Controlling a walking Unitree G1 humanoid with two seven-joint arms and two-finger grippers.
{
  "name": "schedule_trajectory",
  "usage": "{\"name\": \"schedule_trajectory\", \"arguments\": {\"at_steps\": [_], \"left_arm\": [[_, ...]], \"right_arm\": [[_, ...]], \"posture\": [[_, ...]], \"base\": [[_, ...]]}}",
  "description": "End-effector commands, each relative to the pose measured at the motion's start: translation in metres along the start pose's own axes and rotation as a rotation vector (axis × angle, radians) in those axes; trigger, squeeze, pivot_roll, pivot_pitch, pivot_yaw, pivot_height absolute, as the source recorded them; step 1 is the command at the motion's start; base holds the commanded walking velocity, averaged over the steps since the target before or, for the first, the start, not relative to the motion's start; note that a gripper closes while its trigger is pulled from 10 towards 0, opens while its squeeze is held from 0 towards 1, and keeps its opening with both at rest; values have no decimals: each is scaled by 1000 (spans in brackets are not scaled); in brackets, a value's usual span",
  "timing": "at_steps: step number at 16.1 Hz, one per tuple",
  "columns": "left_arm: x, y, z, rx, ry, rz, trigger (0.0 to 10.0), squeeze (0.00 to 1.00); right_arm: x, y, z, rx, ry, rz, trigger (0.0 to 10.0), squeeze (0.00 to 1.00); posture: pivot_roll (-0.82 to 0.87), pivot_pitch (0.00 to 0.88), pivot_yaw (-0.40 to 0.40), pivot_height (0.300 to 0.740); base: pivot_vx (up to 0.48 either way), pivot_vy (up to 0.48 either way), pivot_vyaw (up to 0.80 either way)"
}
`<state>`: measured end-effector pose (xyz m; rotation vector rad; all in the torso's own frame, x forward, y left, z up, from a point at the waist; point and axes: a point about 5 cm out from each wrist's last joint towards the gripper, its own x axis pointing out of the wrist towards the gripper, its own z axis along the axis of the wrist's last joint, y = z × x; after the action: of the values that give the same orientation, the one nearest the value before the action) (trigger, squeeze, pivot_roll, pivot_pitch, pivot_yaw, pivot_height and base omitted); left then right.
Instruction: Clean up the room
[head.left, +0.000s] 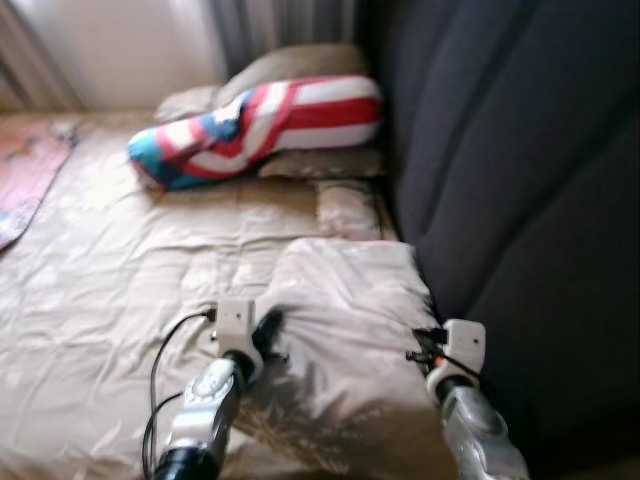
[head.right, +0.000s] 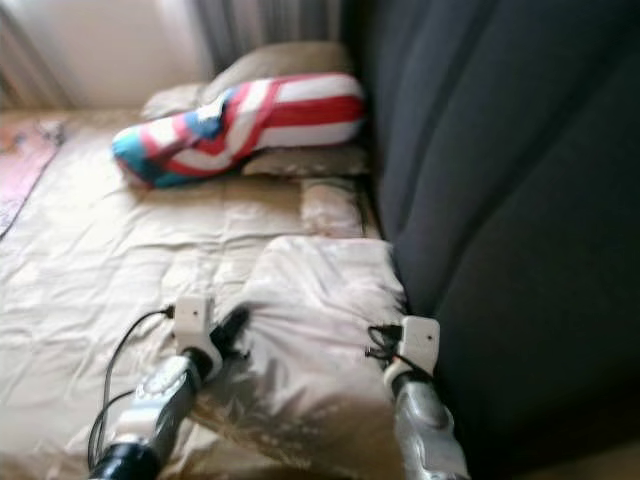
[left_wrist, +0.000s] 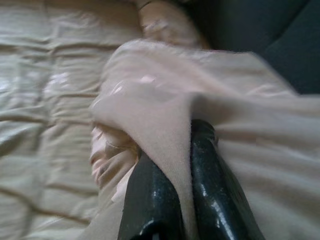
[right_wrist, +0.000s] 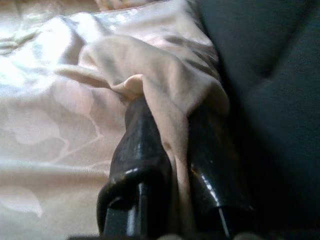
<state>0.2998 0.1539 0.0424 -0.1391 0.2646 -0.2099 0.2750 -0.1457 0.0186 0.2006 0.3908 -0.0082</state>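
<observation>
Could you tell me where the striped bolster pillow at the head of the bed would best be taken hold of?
Probably at its blue end, approached from the open bed side: the striped bolster pillow lies lengthwise with its red end against the dark headboard.

Both arms forward, left hand (left_wrist: 182, 165) and right hand (right_wrist: 172, 150) pinched closed.

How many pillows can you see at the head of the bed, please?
3: a striped red, white and blue pillow lies on top, a beige pillow sits behind it against the curtain, and another beige pillow lies under its right end. More may be hidden beneath.
</observation>
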Motion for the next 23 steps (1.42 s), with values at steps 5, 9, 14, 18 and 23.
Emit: {"name": "schedule_trajectory", "arguments": {"at_steps": [5, 9, 14, 18, 23], "left_arm": [[6, -3, 23, 11, -91, -9, 10000, 0], [10, -1, 16, -49, -52, 9, 10000, 0], [27, -1, 14, -146, 5, 31, 10000, 0], [39, -6, 22, -139, 32, 24, 10000, 0], [44, -8, 23, -121, 64, 19, 10000, 0]], "right_arm": [[5, -21, 20, -48, -83, -78, 10000, 0], [15, -36, 27, -118, -58, -144, 10000, 0], [34, -53, 55, -173, -61, -202, 10000, 0], [40, -57, 60, -208, -25, -220, 10000, 0], [46, -48, 69, -227, -31, -190, 10000, 0]], "posture": [[-61, 77, 8, 740], [-53, 81, 16, 740], [-54, 124, 23, 740], [-46, 178, 30, 740], [-48, 231, 32, 740]], "base": [[67, 0, 0], [0, 0, 0], [0, 0, 0], [0, 0, 0], [0, 0, 0]]}}
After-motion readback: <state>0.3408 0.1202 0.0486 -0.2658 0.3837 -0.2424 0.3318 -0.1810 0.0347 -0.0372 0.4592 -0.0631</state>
